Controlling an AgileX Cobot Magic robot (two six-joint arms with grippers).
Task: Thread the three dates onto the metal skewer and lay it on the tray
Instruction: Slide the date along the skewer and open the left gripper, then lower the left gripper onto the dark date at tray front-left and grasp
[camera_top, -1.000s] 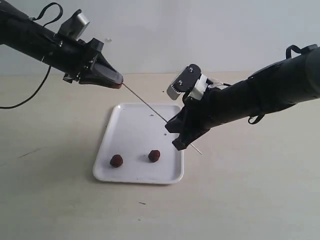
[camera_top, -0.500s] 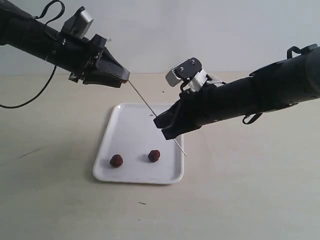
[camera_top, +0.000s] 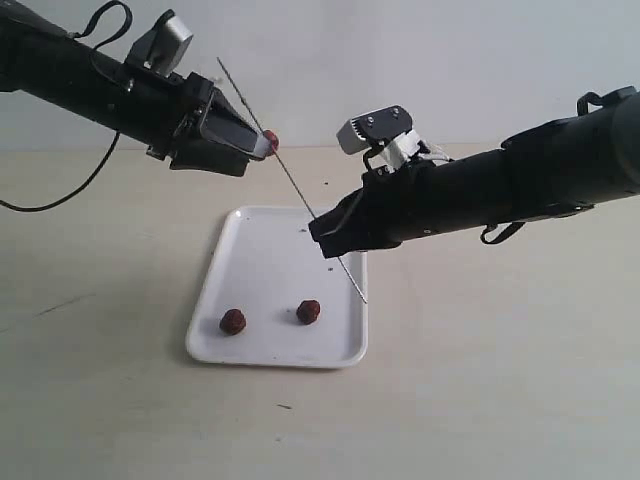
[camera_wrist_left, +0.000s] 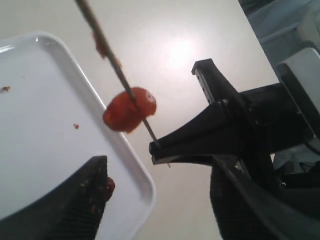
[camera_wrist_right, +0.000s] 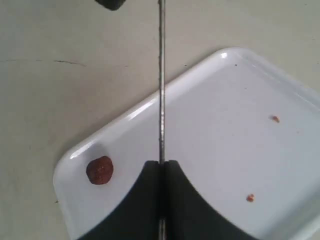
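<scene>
The metal skewer (camera_top: 300, 195) slants up to the left, and my right gripper (camera_top: 325, 245) is shut on its lower part above the tray (camera_top: 265, 260). One date (camera_top: 271, 139) is threaded on the skewer, well below its upper tip. My left gripper (camera_top: 258, 147) stands open beside that date; in the left wrist view the date (camera_wrist_left: 130, 109) hangs clear ahead of the spread fingers (camera_wrist_left: 80, 200). Two more dates (camera_top: 233, 321) (camera_top: 309, 312) lie on the tray near its front rim. In the right wrist view the right gripper (camera_wrist_right: 161, 165) pinches the skewer (camera_wrist_right: 161, 90).
Small reddish crumbs (camera_wrist_right: 274, 118) dot the white tray (camera_wrist_right: 225, 85). Beige tabletop (camera_top: 480, 380) surrounds the tray on all sides. A black cable (camera_top: 55, 195) trails from the left arm at the far left.
My left gripper has opened and let go of the date, which now sits threaded on the skewer. The skewer has pushed up through it and tilted steeper as the right gripper shifted left.
</scene>
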